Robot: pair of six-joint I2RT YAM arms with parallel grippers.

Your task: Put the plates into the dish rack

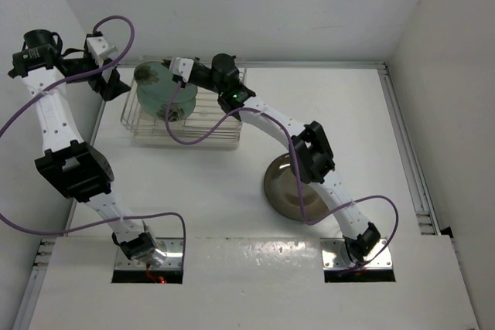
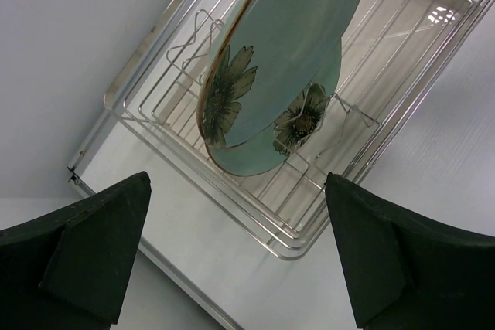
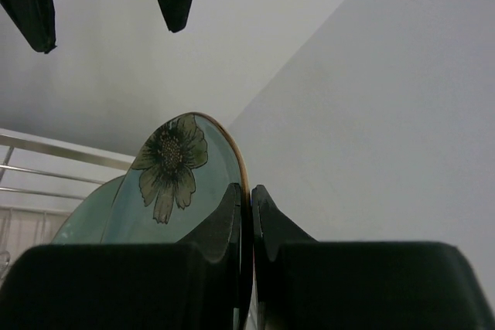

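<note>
Two pale mint-green round plates with dark flower motifs stand on edge in the thin light-wire dish rack; the right gripper is clamped on the rim of the nearer mint-green plate, not yet let go; the other mint-green plate leans beside it; the left gripper is spread wide, holding nothing; the large glossy dark brown plate, seen only from above, lies on the white table, so it looks to be the last to load; only the right wrist view shows the pinch.

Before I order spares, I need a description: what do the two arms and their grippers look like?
Both the left arm and right arm have white links with black joints, each trailed by a purple cable. The right arm shows a small green light. Fingers are matte black wedges.
</note>
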